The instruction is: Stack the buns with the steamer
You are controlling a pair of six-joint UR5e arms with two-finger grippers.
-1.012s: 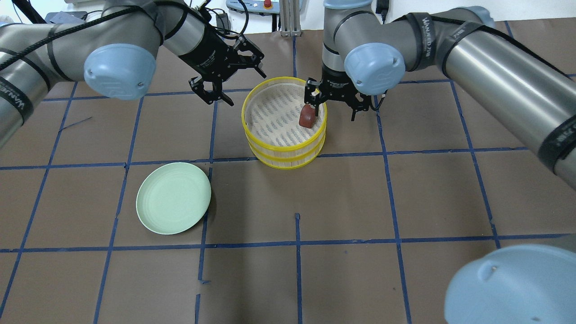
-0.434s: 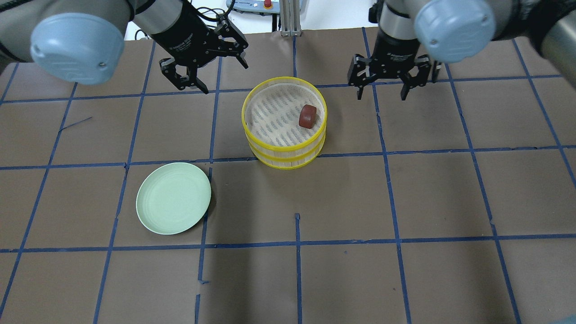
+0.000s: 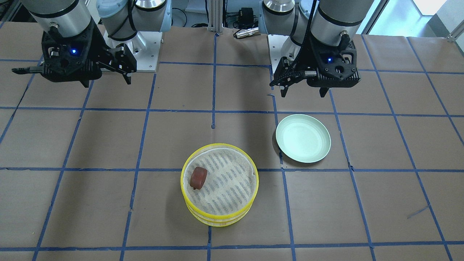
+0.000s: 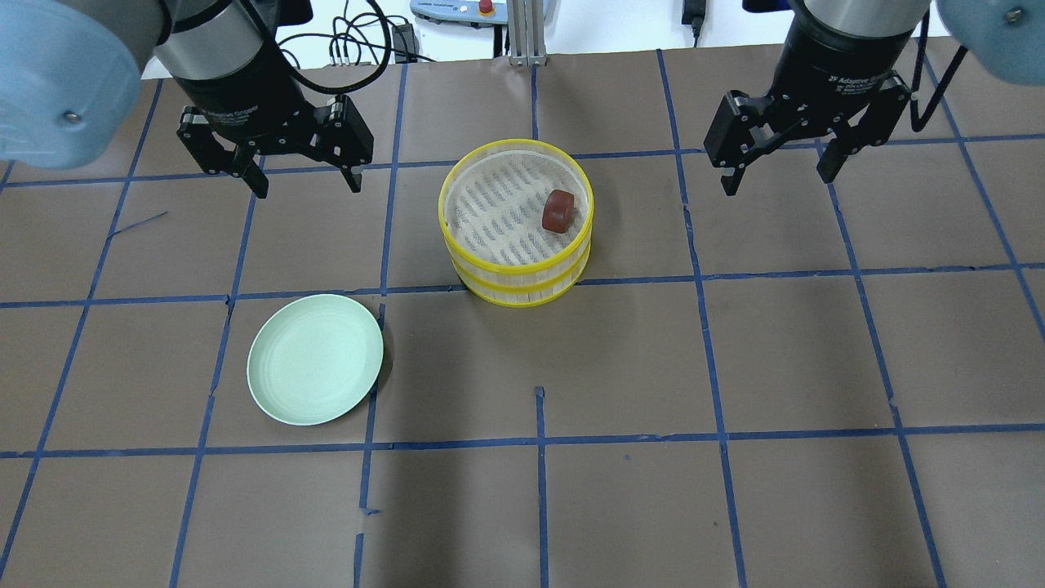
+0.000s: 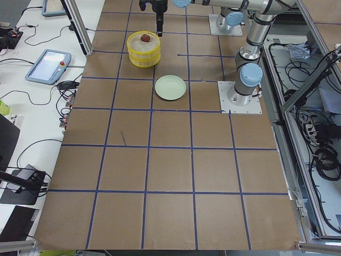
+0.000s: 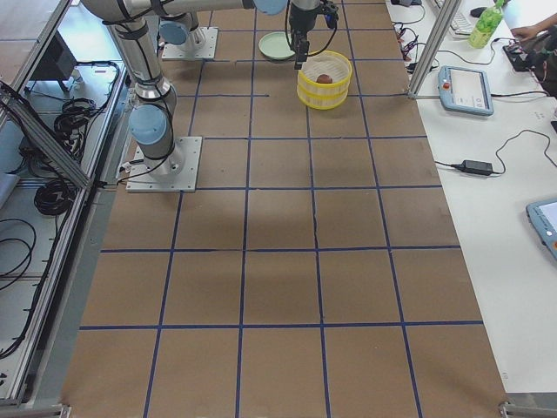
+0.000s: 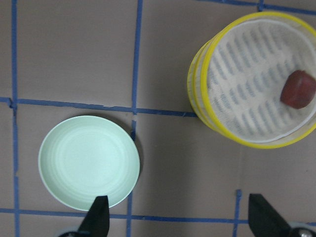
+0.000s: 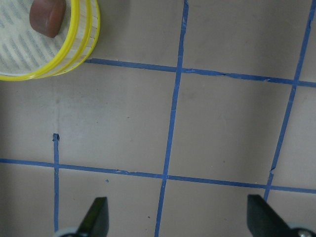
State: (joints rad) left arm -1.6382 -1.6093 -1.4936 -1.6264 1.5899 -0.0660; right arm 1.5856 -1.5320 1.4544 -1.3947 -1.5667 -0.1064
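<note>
The yellow-rimmed steamer stands as two stacked tiers at the table's middle back. The reddish-brown bun lies in its top tier by the right rim, and also shows in the front view and both wrist views. The white bun is hidden or out of view. My left gripper is open and empty, raised to the left of the steamer. My right gripper is open and empty, raised to its right. Both are well clear of the steamer.
A pale green plate lies bare on the brown, blue-taped table in front and left of the steamer. The left wrist view shows it under the left gripper. Cables and a control pendant lie past the table's far edge.
My right gripper let go of the reddish-brown bun in the steamer and pulled away to the right. My left gripper moved away to the left. Both arms rose.
</note>
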